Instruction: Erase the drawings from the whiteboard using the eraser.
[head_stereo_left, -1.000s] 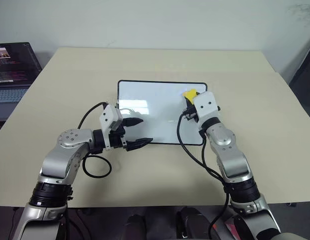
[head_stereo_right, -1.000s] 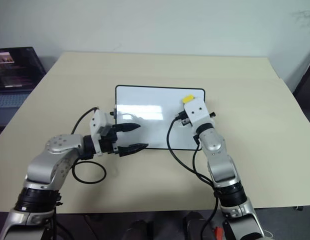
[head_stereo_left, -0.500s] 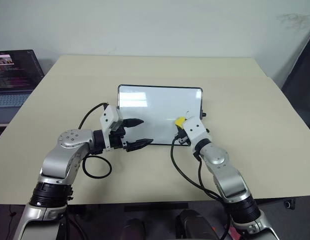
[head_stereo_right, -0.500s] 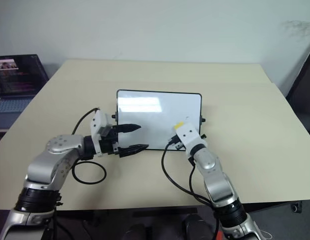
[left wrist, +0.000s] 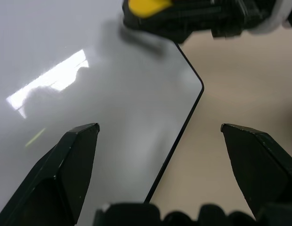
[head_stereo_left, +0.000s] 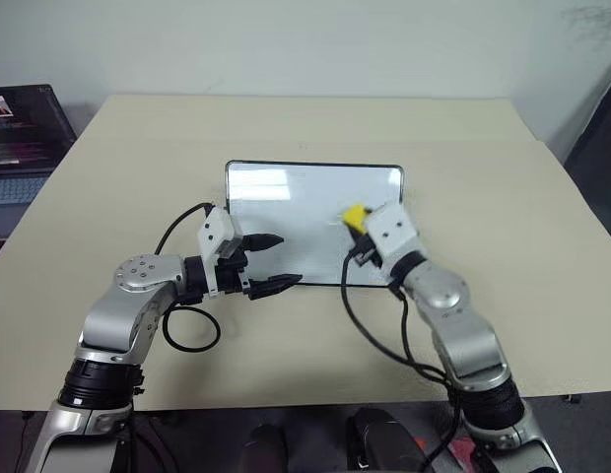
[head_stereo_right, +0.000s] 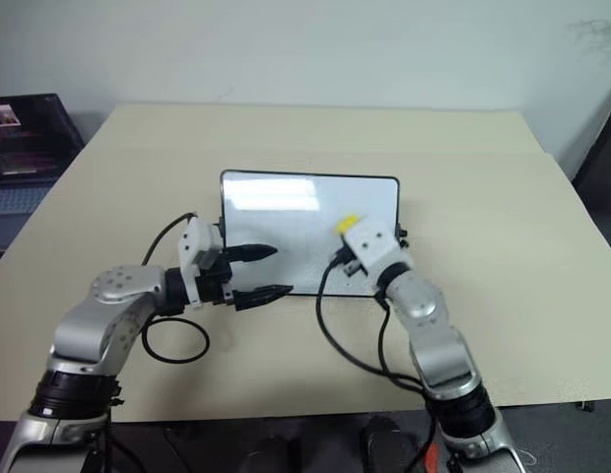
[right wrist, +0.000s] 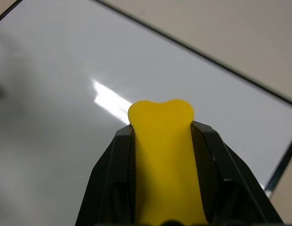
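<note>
- The right gripper (head_stereo_left: 357,223) is clamped tight on the yellow eraser (head_stereo_left: 354,214), which sticks out past the fingertips and is squeezed in at the middle; the right wrist view shows it pinched between the two black fingers (right wrist: 111,179).
- The whiteboard (head_stereo_left: 286,212) lies flat on the beige table (head_stereo_left: 503,197), directly under and ahead of the eraser. Its long axis runs side to side across the robot's front, so most of the board stretches away from the eraser toward the robot's left.
- From the eraser, only a short strip of board is left toward the right edge, with the near edge just behind it. I'd judge the next wipe has to run leftward along the board's length.
- I can't make out any drawings on the white surface in these views; it looks clean and glossy with a window reflection, though small marks could be hidden under the gripper or too faint to see.
- The left gripper (head_stereo_left: 269,261) has its fingers spread wide apart, holding nothing, at the board's near left corner. In the left wrist view one finger (left wrist: 66,165) is over the board and the other over the table. The right arm is the one nearer the work; the left looks placed to steady the board.
- Compared with a second ago, the eraser has come back from the board's far right corner toward the middle of its right half, after dipping to the near edge half a second ago. The left gripper has not shifted.
- A laptop (head_stereo_left: 20,123) sits off the table's far left, well apart from the eraser.
</note>
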{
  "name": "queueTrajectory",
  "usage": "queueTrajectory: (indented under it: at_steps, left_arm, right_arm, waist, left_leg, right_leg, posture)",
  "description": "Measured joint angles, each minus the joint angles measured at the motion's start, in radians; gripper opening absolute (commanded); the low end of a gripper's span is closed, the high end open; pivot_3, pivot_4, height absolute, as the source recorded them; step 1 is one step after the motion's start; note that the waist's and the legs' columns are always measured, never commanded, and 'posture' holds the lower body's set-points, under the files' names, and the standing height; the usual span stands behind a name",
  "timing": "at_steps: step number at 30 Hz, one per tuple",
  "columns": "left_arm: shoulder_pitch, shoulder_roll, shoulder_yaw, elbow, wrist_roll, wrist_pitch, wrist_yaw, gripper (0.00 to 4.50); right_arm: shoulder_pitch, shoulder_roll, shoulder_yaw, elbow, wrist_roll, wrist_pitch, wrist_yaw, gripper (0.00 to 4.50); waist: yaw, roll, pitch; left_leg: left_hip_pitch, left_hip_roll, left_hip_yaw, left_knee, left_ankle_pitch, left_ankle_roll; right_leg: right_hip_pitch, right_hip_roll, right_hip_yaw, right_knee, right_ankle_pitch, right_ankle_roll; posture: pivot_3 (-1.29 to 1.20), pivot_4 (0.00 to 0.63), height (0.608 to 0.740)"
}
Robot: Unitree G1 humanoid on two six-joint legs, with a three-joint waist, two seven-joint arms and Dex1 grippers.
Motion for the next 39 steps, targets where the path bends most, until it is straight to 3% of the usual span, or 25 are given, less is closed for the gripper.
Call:
queueTrajectory:
  at_steps: [17,26,39]
  left_arm:
    - [-0.001,-0.001,0.000,-0.028,-0.004,0.010,0.003,4.50]
    - [-0.003,-0.005,0.000,-0.031,-0.004,0.020,0.004,4.50]
    - [0.002,-0.005,0.000,-0.031,-0.004,0.018,0.001,4.50]
  right_arm:
    - [0.009,0.000,-0.045,0.073,-0.003,-0.030,-0.068,1.30]
    - [0.112,0.049,-0.017,0.032,0.042,0.086,-0.045,1.30]
    - [0.086,0.033,0.057,-0.006,0.097,0.163,0.036,1.30]
  waist:
    - [0.008,0.000,0.000]
    - [0.007,-0.001,-0.001]
    - [-0.008,-0.001,0.000]
  left_leg:
    - [-0.001,-0.002,0.001,0.002,-0.002,0.004]
    - [0.023,-0.002,0.002,0.003,-0.003,0.006]
    - [0.020,-0.001,0.002,0.003,-0.001,0.005]
  right_leg:
    - [0.000,-0.005,-0.001,0.002,0.000,0.000]
    - [0.021,-0.001,0.001,0.004,-0.001,0.001]
    - [0.017,0.002,0.002,0.005,0.001,0.001]
  posture:
    - [0.00,0.150,0.740]
    - [0.00,0.150,0.740]
    - [0.00,0.150,0.740]
